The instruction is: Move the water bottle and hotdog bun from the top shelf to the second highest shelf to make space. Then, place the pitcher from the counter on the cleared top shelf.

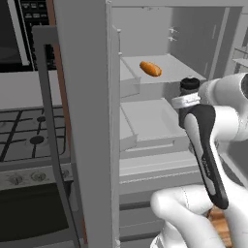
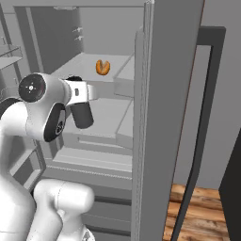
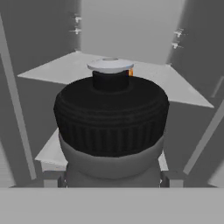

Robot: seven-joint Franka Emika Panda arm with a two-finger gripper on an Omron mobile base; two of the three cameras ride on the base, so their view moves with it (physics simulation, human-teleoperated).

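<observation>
A: Left base?
B: Hotdog bun [image 1: 150, 69] alone mid top shelf [image 1: 169, 68], open board around it. Second highest shelf [image 1: 150, 118] bare. Arm bent in from the right, wrist at the fridge mouth.
A: Right base?
B: End effector [image 2: 83, 113] pinching the water bottle [image 2: 83, 114] just in front of the second shelf's edge.
A: Hand?
B: Black cap up close, tips visible either side below it. No readable labels.

No legible text, labels, brands, numbers or signs anywhere.
</observation>
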